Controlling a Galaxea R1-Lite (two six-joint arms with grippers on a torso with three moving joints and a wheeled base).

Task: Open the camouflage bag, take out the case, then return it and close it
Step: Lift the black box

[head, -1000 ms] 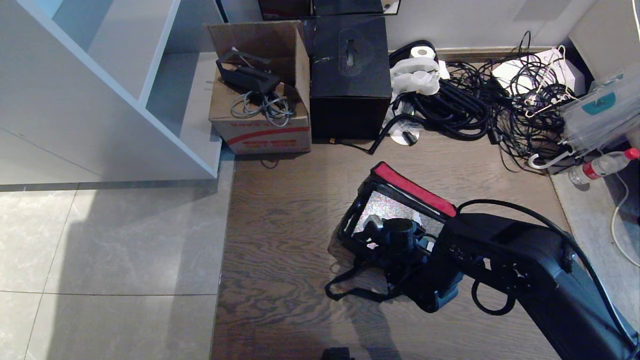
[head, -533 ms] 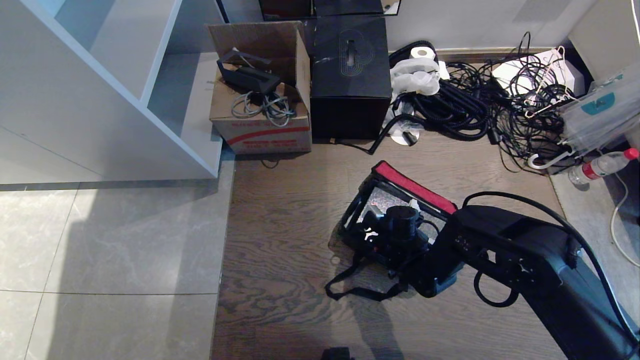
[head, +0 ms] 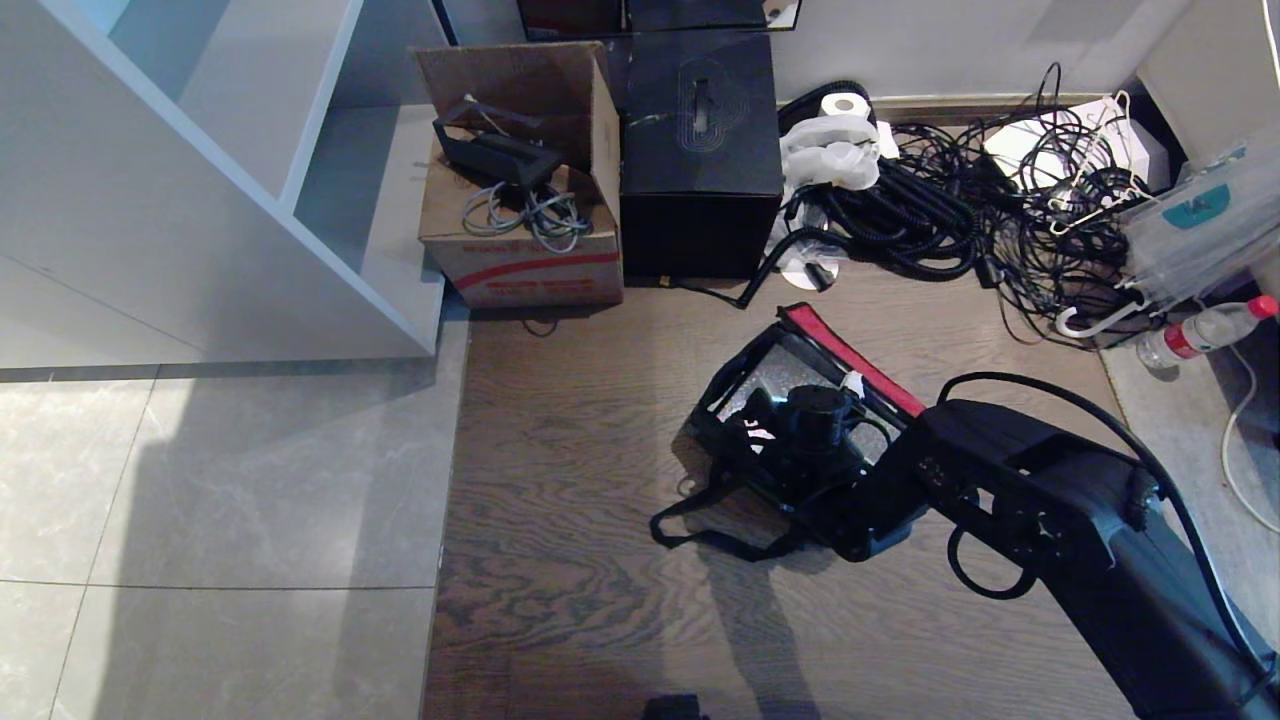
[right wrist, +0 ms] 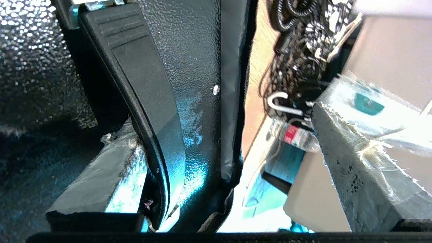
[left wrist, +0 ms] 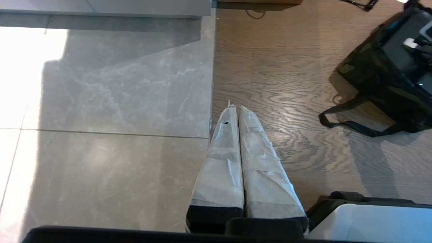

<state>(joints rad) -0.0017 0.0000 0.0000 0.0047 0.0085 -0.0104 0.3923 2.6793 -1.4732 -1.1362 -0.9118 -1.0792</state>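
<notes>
The bag (head: 790, 420) lay open on the wood floor (head: 580, 480), red-edged flap up, the case (right wrist: 189, 84) inside. The right gripper (head: 775, 435) sat over it, jaws spread wide around the case's handle, holding nothing; the left gripper (left wrist: 241, 135) hung parked, pressed together. Likely the removing step; gripping the handle comes next. No writing was legible.

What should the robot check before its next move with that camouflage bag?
1. Camouflage fabric zip bag open, red-lined flap raised: ok.
2. Black pebbled hard case lying inside the bag: ok.
3. Right hand open, one finger on either side of the case's black handle: ok.
4. Firm hold on the case: not ok, nothing gripped.
5. Left hand shut, parked over the floor, away from the bag: ok.
</notes>
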